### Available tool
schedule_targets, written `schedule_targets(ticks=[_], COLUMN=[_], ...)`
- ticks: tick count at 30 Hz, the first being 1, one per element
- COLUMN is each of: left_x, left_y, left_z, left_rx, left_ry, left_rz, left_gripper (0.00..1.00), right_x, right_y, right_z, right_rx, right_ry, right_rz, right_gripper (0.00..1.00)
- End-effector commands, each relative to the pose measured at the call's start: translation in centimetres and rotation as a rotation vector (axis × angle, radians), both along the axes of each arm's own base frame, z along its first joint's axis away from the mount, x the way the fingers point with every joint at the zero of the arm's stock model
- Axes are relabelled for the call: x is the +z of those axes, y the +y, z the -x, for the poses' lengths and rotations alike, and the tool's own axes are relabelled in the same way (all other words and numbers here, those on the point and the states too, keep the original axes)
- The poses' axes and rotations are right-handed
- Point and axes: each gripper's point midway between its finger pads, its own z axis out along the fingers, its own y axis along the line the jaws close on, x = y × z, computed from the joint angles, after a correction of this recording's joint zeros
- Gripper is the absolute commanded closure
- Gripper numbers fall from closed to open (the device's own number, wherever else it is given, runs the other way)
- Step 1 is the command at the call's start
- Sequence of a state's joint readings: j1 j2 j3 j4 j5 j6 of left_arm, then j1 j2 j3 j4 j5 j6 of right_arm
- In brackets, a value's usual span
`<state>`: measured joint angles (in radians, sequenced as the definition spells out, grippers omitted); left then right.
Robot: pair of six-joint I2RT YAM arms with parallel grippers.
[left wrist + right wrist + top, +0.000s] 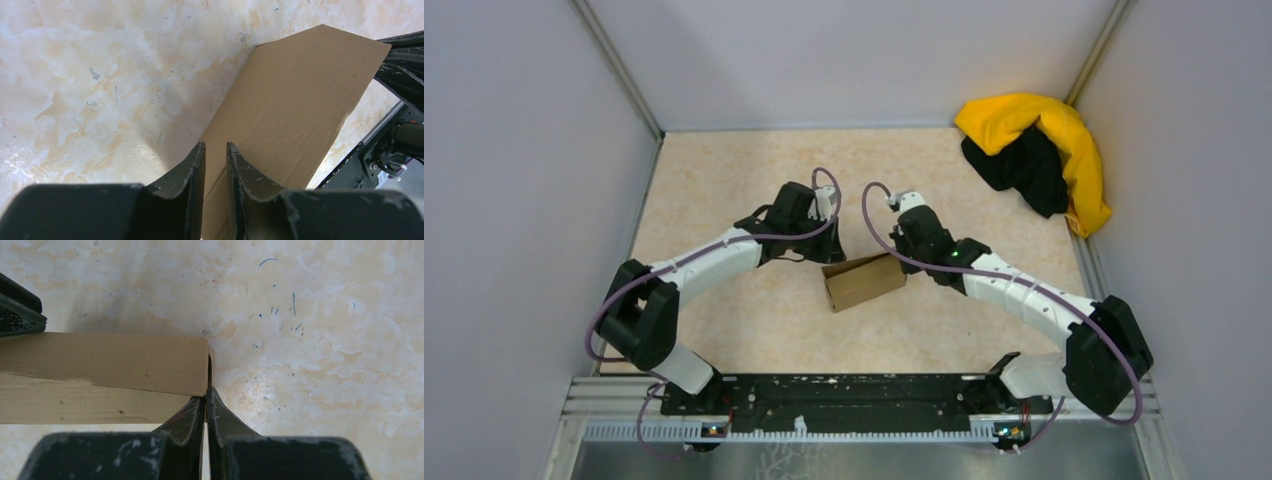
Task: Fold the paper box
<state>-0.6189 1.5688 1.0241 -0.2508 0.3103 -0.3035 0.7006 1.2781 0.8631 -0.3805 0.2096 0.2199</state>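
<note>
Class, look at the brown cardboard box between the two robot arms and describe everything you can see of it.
The plain brown cardboard box is folded into a small rectangular shape, its smooth panels meeting at creases. It lies mid-table on the mottled beige tabletop, skewed to the table's edges. The left gripper is at one end with narrowly parted fingers; the shut right gripper meets the opposite end's corner.
</note>
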Motion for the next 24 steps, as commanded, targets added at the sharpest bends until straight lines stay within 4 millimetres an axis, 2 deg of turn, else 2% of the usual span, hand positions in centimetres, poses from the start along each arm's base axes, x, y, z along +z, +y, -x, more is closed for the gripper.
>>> schedule_targets(ticks=[1,10,13,16,24], left_x=[0.8,1.0,1.0,0.9,0.9], left_y=[-0.2,-0.9,-0.9,-0.8,-0.8], left_z=[0.8,2.0,2.2,2.2,2.0], left_rx=[0.000,-0.005,-0.001,0.002,0.009], left_ry=[-0.019,-0.027,-0.030,-0.031,-0.033], left_rz=[0.014,0.008,-0.001,-0.007,-0.016], left_gripper=[0.73,0.72,0.72,0.72,0.73], right_x=[-0.9,-1.4,-0.9,0.0,2.0], right_y=[-0.2,-0.4,-0.3,-0.2,0.2], right_z=[0.4,0.9,0.9,0.8,0.8], right_rx=[0.011,0.014,0.015,0.009,0.015], right_ry=[-0.012,-0.026,-0.039,-0.064,-0.106], right_rz=[0.029,0.024,0.002,-0.025,-0.079], right_gripper=[1.00,1.00,1.00,0.93,0.84])
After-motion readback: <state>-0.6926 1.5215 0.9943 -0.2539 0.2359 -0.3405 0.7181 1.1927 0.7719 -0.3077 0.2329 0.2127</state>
